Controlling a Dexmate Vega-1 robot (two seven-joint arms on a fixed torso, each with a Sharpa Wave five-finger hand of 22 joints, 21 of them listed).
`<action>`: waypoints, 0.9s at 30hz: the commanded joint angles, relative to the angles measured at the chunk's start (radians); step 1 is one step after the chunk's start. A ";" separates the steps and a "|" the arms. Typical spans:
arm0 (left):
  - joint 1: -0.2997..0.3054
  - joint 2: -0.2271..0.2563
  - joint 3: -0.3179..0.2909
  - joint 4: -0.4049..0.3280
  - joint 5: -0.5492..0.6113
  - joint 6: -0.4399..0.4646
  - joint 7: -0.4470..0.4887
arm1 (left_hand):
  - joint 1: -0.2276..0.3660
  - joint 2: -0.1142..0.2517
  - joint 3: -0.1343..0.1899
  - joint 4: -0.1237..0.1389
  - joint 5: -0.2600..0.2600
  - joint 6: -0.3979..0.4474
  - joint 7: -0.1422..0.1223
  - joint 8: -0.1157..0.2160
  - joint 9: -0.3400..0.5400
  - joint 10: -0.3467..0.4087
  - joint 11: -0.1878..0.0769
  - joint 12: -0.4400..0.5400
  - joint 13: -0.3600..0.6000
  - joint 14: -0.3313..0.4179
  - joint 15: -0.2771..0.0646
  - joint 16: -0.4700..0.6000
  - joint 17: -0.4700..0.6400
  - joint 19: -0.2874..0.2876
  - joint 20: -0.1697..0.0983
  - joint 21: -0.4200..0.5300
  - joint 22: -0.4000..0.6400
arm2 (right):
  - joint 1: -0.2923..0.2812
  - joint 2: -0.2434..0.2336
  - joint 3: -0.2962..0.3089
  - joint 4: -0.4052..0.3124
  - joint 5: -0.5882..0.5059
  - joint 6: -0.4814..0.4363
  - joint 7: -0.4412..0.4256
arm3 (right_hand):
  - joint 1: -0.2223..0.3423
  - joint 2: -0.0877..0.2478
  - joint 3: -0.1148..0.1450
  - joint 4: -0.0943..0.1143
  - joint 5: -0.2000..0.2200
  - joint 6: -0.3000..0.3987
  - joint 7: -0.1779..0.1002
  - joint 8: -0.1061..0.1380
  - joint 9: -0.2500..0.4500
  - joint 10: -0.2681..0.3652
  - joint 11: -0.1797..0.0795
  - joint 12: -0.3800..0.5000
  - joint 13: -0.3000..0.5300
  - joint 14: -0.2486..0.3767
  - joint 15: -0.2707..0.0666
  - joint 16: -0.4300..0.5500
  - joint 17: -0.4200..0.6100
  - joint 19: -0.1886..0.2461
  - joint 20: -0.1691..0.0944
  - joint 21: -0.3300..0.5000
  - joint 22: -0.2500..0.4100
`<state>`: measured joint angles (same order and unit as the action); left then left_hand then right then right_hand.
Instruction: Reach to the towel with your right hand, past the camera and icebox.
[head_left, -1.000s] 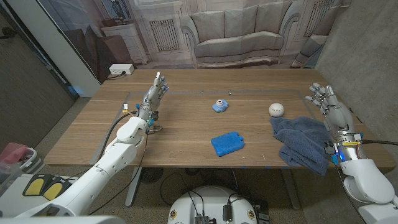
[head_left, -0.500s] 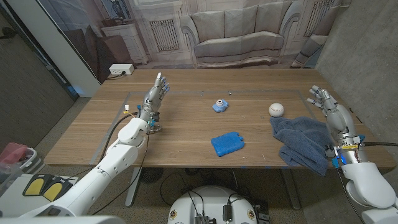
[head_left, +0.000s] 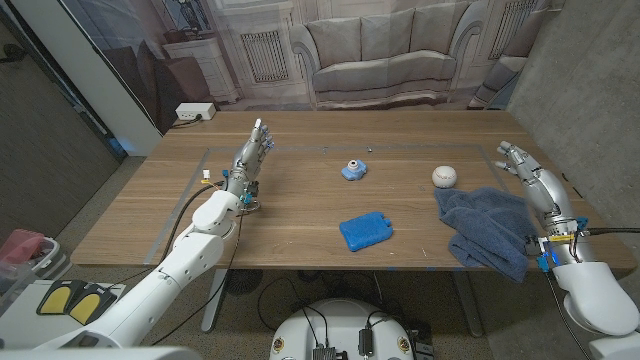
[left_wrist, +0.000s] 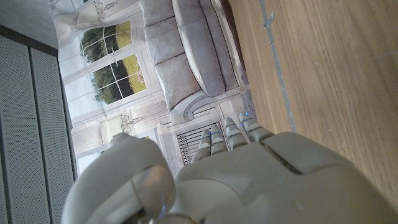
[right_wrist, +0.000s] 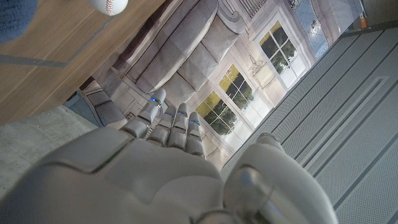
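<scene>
Head view puts the right hand (head_left: 522, 166) over the counter's (head_left: 300, 215) far right edge, fingers straight, held together and reaching away from the robot, with nothing held. The towel (head_left: 485, 226) — dark blue and rumpled — lies on the counter just beside that hand, at about 7 o'clock from it, its near corner drooping over the counter's front edge. Hand and towel look apart, with the forearm running along the towel's right side.

A baseball (head_left: 444, 177) sits at about 9 o'clock from the right hand, just off the towel's far left corner. The icebox (head_left: 365, 230), a flat blue pack, lies at 9 o'clock from the towel, near the counter's middle. The small blue camera (head_left: 352, 169) stands at 12 o'clock from the icebox, well apart from the towel.

Right wrist view shows the back of the right hand (right_wrist: 168, 174) with its fingers (right_wrist: 177, 124) side by side, the baseball (right_wrist: 107, 5) and a scrap of towel (right_wrist: 15, 15) at the frame's edge.

The left hand (head_left: 252, 152) is above the counter's left side, fingers extended and slightly apart, empty; left wrist view shows its back (left_wrist: 236, 180) beside the bare wood.
</scene>
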<state>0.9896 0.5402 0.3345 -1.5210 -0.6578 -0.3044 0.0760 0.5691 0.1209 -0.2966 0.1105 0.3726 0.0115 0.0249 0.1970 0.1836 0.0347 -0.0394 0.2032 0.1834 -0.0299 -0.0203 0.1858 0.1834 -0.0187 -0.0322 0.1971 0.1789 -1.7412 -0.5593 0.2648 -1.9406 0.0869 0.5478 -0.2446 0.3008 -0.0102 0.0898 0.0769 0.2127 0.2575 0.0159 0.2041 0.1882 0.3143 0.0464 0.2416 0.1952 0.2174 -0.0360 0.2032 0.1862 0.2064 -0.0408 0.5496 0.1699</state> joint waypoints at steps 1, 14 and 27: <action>0.006 -0.005 -0.013 -0.023 -0.019 0.006 0.013 | 0.008 0.001 -0.010 -0.001 0.000 0.009 0.002 0.001 0.002 0.009 0.002 0.002 0.006 0.005 -0.003 0.004 0.002 0.009 -0.042 0.006 0.002 | 0.028 -0.005 0.005 0.038 -0.055 0.020 0.006 | -0.003 -0.005 -0.006 0.000 0.007 0.010 -0.006 0.005 0.006 0.006 -0.008 0.006 0.002 0.012 -0.006 0.005 0.003 0.014 -0.044 -0.007 0.003; 0.031 0.006 -0.021 -0.075 -0.035 0.015 0.016 | 0.009 0.002 -0.010 0.000 0.000 0.013 0.002 0.002 0.002 0.010 0.001 0.003 0.006 0.005 -0.003 0.004 0.002 0.010 -0.042 0.006 0.002 | 0.022 0.014 0.035 0.041 -0.171 0.027 -0.037 | 0.005 -0.018 -0.012 -0.009 0.016 0.019 -0.014 0.006 0.006 0.018 -0.023 0.009 0.002 0.032 -0.033 0.007 0.001 0.045 -0.070 -0.013 0.002; 0.046 0.017 -0.028 -0.106 -0.023 0.007 0.030 | 0.010 0.003 -0.010 0.000 -0.001 0.014 0.003 0.002 0.002 0.013 -0.001 0.003 0.006 0.006 -0.003 0.004 0.002 0.009 -0.041 0.005 0.002 | 0.026 0.047 0.054 0.050 -0.299 0.014 -0.105 | 0.009 -0.031 -0.020 -0.016 0.024 0.032 -0.022 0.009 0.006 0.033 -0.034 0.013 0.002 0.050 -0.040 0.009 0.000 0.065 -0.075 -0.019 0.002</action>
<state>1.0224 0.5508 0.3129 -1.5993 -0.6860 -0.2894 0.0980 0.5731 0.1248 -0.2966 0.1105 0.3726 0.0208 0.0267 0.1969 0.1835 0.0346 -0.0393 0.2032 0.1834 -0.0299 -0.0203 0.1857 0.1834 -0.0149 -0.0359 0.1971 0.1789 -1.7201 -0.5342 0.3031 -1.8998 -0.1160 0.5687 -0.3012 0.3113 -0.0317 0.0704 0.0634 0.2320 0.2793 -0.0059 0.2040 0.1932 0.3429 0.0176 0.2495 0.1953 0.2569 -0.0398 0.2072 0.1864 0.2634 -0.0408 0.5343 0.1698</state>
